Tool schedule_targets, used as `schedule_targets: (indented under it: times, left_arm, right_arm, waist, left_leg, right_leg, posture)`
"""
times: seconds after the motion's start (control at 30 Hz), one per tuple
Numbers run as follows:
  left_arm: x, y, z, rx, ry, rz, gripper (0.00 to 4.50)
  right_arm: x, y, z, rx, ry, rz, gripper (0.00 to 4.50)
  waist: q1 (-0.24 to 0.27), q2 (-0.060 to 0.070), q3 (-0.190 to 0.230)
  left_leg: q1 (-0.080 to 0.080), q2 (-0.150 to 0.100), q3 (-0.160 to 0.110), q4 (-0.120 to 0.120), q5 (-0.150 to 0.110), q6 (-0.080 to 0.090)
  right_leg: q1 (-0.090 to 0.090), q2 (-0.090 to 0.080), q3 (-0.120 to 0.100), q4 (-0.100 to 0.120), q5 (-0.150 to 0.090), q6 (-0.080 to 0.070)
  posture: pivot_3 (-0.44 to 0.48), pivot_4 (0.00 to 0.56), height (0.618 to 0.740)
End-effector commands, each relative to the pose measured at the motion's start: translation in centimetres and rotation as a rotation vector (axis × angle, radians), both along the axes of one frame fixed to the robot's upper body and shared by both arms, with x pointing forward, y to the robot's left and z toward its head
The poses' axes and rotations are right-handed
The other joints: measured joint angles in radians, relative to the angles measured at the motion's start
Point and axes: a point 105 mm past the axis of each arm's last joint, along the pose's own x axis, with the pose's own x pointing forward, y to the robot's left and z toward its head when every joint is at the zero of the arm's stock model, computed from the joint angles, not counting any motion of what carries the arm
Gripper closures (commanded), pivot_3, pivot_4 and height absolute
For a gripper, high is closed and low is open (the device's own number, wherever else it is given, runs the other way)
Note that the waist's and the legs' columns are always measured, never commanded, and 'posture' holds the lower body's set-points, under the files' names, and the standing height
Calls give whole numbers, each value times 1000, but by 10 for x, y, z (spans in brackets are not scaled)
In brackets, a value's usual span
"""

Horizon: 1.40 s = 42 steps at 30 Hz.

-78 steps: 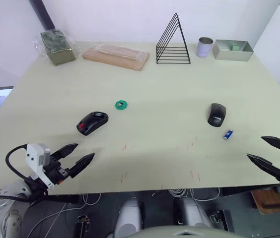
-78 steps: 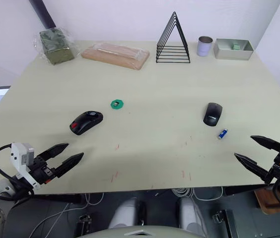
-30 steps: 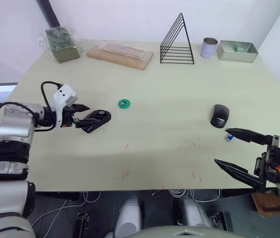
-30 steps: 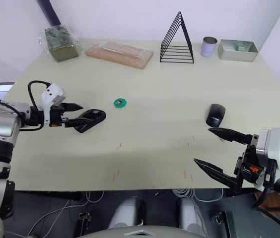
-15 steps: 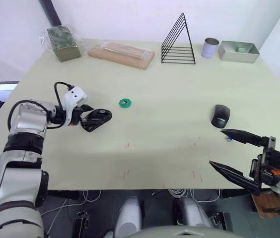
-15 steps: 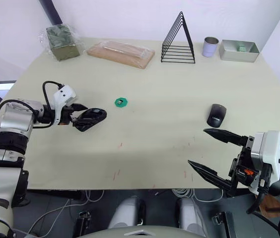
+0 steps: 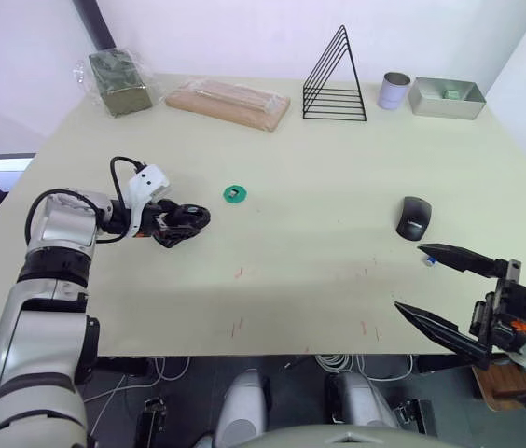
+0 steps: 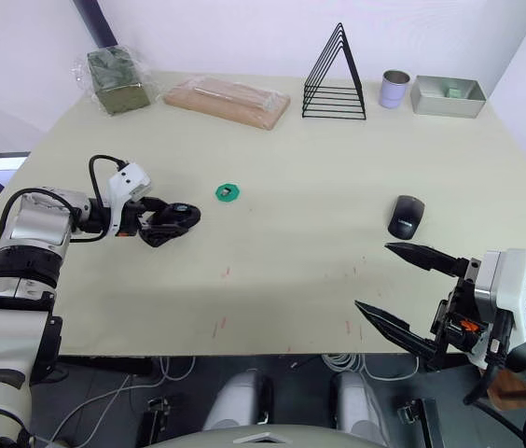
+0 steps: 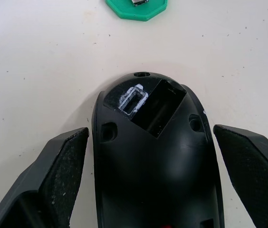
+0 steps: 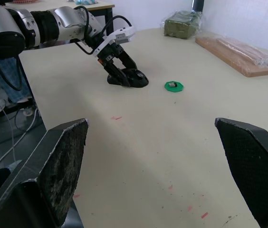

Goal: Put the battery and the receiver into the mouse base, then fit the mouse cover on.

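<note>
Since a moment ago our left gripper has slid in around the mouse base, fingers spread either side, not yet clamped. Our right gripper hangs wide open and empty near the front edge of the tabletop, with the battery just beyond its upper finger and the cover a little farther off. We judge step one is steadying the base; next, close on it. A green disc lies near the base, clear of our path.
</note>
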Motion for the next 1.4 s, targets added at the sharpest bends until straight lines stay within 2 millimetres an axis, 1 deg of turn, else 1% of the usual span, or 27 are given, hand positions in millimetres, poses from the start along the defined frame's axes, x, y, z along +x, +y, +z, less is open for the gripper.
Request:
schedule_targets:
  times: [0.03, 0.17, 0.2, 0.23, 0.27, 0.33, 0.43, 0.5, 0.67, 0.77, 0.87, 0.93, 1.0, 1.07, 1.13, 1.2, 1.23, 1.27, 1.33, 1.4]
  left_arm:
    - [4, 0, 11, 9, -39, -9, 41]
    - [5, 0, 8, 10, -38, -7, 41]
    - [5, 0, 8, 9, -38, -6, 418]
    - [4, 1, 7, 9, -35, -6, 544]
    - [3, 1, 6, 9, -30, -10, 766]
    - [2, 2, 4, 10, -25, -15, 1553]
    - [2, 1, 6, -6, -33, -22, 1568]
    - [1, 0, 12, -23, -47, -43, 1568]
    - [-12, -14, 32, -30, -58, -201, 1568]
    - [-26, -34, 36, 3, -48, -332, 1568]
    - [-42, -67, 35, 19, -51, -465, 1568]
    - [-47, -89, 33, 51, -68, -513, 1568]
    - [-55, -111, 34, 43, -70, -550, 1568]
    - [-61, -123, 33, 37, -67, -560, 1568]
    - [-64, -127, 32, 50, -65, -565, 1568]
    - [-64, -136, 29, 83, -68, -550, 1568]
    - [-68, -145, 26, 89, -49, -573, 1568]
    - [-70, -159, 27, 94, -61, -619, 1568]
    - [-75, -179, 29, 83, -57, -668, 1568]
    - [-79, -189, 28, 92, -37, -676, 1568]
  right_arm:
    - [-4, 5, 6, 3, -35, 19, 16]
    - [-4, 5, 6, 3, -36, 17, 16]
    - [-4, 5, 6, 1, -37, 17, 0]
    - [-3, 5, 6, 0, -37, 17, 0]
    - [-3, 5, 7, 1, -38, 16, 0]
    - [-3, 5, 7, 2, -38, 16, 0]
    - [-3, 4, 6, 0, -36, 16, 0]
    - [-3, 4, 6, -1, -36, 15, 0]
    - [-2, 2, 7, -8, -38, 9, 0]
    - [-1, -1, 6, -13, -34, -1, 0]
    - [-2, -6, 3, -29, -20, -13, 0]
    - [-4, -10, 1, -53, -8, -19, 0]
    - [-5, -13, -1, -66, 6, -28, 0]
    - [-7, -16, -4, -86, 18, -34, 0]
    - [-9, -17, -7, -103, 25, -34, 0]
    - [-11, -20, -7, -88, 35, -51, 0]
    - [-13, -23, -8, -96, 43, -61, 0]
    - [-15, -27, -10, -111, 59, -74, 0]
    - [-19, -32, -11, -134, 79, -91, 0]
    - [-20, -35, -11, -148, 86, -100, 0]
  waist:
    - [0, 0, 0]
    - [1, 0, 0]
    - [1, 0, 0]
    - [1, 0, 0]
    - [0, 0, 0]
    - [1, 0, 0]
    - [1, 0, 0]
    - [1, 0, 0]
    - [0, 0, 0]
    - [0, 0, 0]
    - [2, 0, 0]
    - [5, 1, 0]
    - [5, 0, 0]
    - [4, 1, 0]
    - [0, 1, 0]
    - [-2, 2, 0]
    - [-1, 2, 0]
    - [0, 2, 0]
    - [10, 3, 0]
    - [16, 3, 0]
  left_leg:
    - [0, 0, 0, 0, 0, 0]
    - [0, 0, 0, 0, 0, 0]
    - [0, 0, 0, 0, 0, 0]
    - [0, 0, 0, 0, 0, 0]
    - [0, 0, 0, 0, 0, 0]
    - [0, 0, -1, 0, 0, 0]
    - [0, 0, -1, 0, 0, 0]
    - [0, 0, -1, 0, 0, 0]
    - [0, 0, -1, 0, 0, 0]
    - [0, 0, -1, 0, 0, 0]
    - [0, 0, -1, 0, 0, 0]
    - [0, 0, -1, 1, 0, 0]
    - [0, 0, -2, 2, 0, 0]
    - [1, 0, -2, 2, 0, 0]
    - [1, 0, -3, 2, 0, 0]
    - [2, 0, -3, 2, 0, 0]
    - [2, 0, -4, 2, 0, 0]
    - [2, 0, -5, 2, 0, 0]
    - [2, 0, -5, 3, 0, 0]
    - [1, 0, -5, 4, 0, 0]
  right_leg:
    - [0, 0, 0, 0, 0, 0]
    - [0, 0, 0, 0, 0, 0]
    - [0, 0, 0, 0, 0, 0]
    - [0, 0, 0, 0, 0, 0]
    - [0, 0, 0, 0, 0, 0]
    - [1, 0, 0, 0, 0, 0]
    - [1, 0, -1, 0, 0, 0]
    - [1, 0, -1, 0, 0, 0]
    - [1, 0, -1, 0, 0, 0]
    - [1, 0, -1, 0, 0, 0]
    - [1, 0, 0, 0, 0, 0]
    - [1, 0, 0, 0, 0, 0]
    - [2, 0, -1, 1, 0, 0]
    - [3, 0, 0, 1, 0, 1]
    - [3, 0, 0, 1, 0, 1]
    - [3, 2, 0, 1, 0, 1]
    - [3, 3, 0, 1, 0, 0]
    - [3, 3, 0, 1, 0, 0]
    - [4, 3, 0, 1, 0, 0]
    - [4, 3, 0, 0, 0, 0]
  posture:
    - [0, 150, 740]
    - [0, 150, 740]
    - [0, 150, 740]
    - [0, 150, 740]
    - [0, 150, 740]
    - [0, 150, 740]
    - [0, 150, 740]
    - [0, 150, 740]
    - [0, 150, 740]
    - [0, 150, 740]
    - [0, 150, 740]
    - [0, 150, 740]
    - [0, 150, 740]
    - [0, 150, 740]
    - [0, 150, 740]
    - [0, 150, 740]
    - [0, 150, 740]
    - [0, 150, 740]
    - [0, 150, 740]
    - [0, 150, 740]
